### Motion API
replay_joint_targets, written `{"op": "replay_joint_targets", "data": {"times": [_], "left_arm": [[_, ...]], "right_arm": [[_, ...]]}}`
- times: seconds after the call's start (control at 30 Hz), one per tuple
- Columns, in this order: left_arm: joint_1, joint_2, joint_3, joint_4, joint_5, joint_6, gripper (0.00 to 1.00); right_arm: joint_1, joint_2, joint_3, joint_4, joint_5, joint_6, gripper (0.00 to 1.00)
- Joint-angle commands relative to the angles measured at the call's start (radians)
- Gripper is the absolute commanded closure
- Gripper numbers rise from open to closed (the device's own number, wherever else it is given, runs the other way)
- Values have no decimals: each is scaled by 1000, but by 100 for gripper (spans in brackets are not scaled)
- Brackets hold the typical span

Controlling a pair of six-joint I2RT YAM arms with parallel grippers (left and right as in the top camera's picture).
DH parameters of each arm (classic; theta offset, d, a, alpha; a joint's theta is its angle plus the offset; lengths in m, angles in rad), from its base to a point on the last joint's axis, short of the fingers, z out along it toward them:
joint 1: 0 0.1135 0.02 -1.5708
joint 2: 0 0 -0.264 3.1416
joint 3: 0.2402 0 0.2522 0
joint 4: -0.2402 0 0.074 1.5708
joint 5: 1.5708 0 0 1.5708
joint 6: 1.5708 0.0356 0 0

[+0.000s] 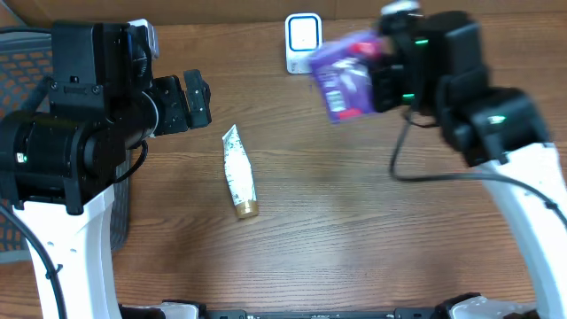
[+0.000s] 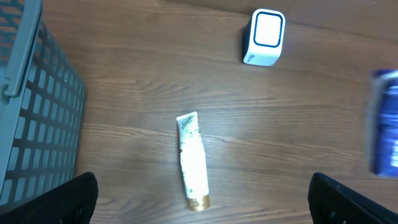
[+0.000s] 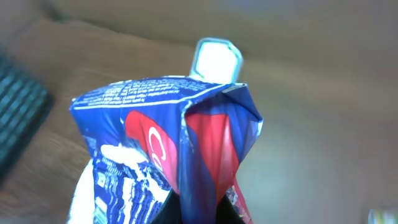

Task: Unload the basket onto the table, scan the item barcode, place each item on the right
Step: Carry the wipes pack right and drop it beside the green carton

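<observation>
At the far left, the overhead view catches only a corner of a grey mesh basket (image 1: 16,62) behind the left arm, while the left wrist view shows its gridded wall and rim plainly. The left gripper (image 1: 197,102) hangs over the table with its jaws spread wide and nothing between them; its wrist camera shows just the two dark fingertips in the lower corners. Below and to its right a white tube (image 1: 238,170) with a gold cap lies flat on the wood, cap toward the near edge. The wrist view shows a faint greenish pattern on it, but no print can be read. Farther right, at the back edge, stands a small white scanner (image 1: 303,40) with a blue-outlined face. Just beside it, lifted off the table, is a crumpled purple-blue bag (image 1: 345,75), pinched tight in the right gripper (image 1: 381,81). The right wrist view best shows the bag's markings: a red patch bearing a large white "C" and fine white print too blurred to read, with the scanner peeking over the bag's top edge.
</observation>
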Motion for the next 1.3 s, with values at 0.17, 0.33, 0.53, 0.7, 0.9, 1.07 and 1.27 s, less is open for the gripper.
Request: {"op": "replay_joint_targets", "data": {"times": [0.17,0.33,0.53,0.7,0.9,1.07,1.27], "left_arm": [[4,8,8,2,-6,15,0],[4,8,8,2,-6,15,0],[4,8,8,2,-6,15,0],[4,8,8,2,-6,15,0],[4,8,8,2,-6,15,0],[4,8,8,2,-6,15,0],[4,8,8,2,-6,15,0]], "right_arm": [[-335,-3,-73,-230,-36,299,96],[-551,-2,-259,-131,-36,301,96],[-747,3,-542,145,-36,407,96],[-863,3,-705,328,-40,457,96],[-912,3,-741,369,-62,460,78],[-911,-3,-731,357,-117,436,41],[-896,-53,-642,290,-250,368,37]]}}
